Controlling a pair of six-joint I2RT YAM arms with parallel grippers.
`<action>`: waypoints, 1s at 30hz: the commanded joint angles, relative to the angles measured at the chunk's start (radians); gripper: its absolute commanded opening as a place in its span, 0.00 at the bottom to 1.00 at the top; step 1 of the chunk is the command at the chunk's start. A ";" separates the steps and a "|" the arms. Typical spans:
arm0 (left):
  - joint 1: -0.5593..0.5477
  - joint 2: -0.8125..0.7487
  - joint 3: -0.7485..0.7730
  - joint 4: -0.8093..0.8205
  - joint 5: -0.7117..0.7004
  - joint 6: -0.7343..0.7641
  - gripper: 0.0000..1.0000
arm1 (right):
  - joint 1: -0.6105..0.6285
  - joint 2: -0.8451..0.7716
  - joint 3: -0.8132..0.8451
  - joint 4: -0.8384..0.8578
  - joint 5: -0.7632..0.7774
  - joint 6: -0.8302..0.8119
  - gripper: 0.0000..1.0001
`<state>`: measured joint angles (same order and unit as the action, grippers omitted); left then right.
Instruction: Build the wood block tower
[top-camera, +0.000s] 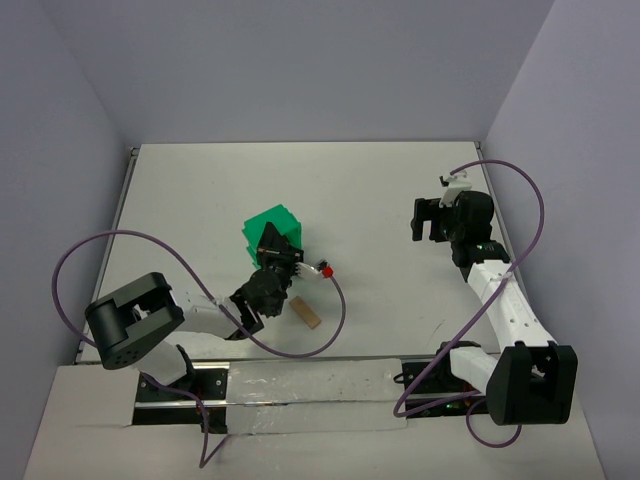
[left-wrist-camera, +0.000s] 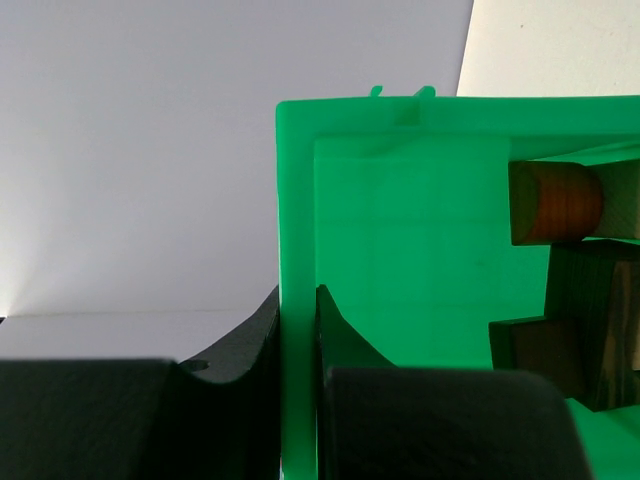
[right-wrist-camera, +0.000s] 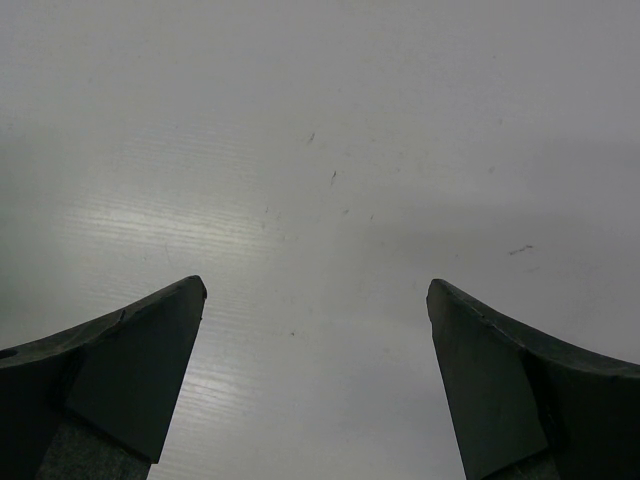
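Note:
My left gripper (top-camera: 274, 250) (left-wrist-camera: 298, 305) is shut on a side wall of the green plastic bin (top-camera: 268, 225) (left-wrist-camera: 295, 200), one finger outside and one inside. The bin looks tipped on the table. Inside it, in the left wrist view, lie a reddish-brown rounded block (left-wrist-camera: 556, 203) and dark brown blocks (left-wrist-camera: 592, 330). A light tan bar block (top-camera: 306, 314) lies loose on the table just right of my left wrist. No stacked tower shows. My right gripper (top-camera: 432, 222) (right-wrist-camera: 316, 300) is open and empty over bare table at the right.
A purple cable with a red and white connector (top-camera: 322, 270) loops beside the bin and around the tan block. Grey walls enclose the table (top-camera: 370, 190) on three sides. The arm bases stand at the near edge.

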<state>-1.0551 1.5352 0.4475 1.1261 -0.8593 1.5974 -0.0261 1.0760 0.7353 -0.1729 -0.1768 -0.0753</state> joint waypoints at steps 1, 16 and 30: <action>-0.010 -0.010 0.028 0.073 -0.001 0.003 0.00 | -0.005 -0.004 0.055 0.010 0.007 0.003 1.00; 0.022 0.012 0.045 0.084 0.011 0.007 0.00 | -0.005 -0.007 0.053 0.008 0.008 0.002 1.00; 0.144 -0.024 0.209 -0.116 -0.004 -0.125 0.00 | -0.005 -0.007 0.052 0.007 0.007 0.002 1.00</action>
<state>-0.9766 1.5575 0.4945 1.1120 -0.8418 1.5997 -0.0261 1.0821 0.7464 -0.1776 -0.1765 -0.0753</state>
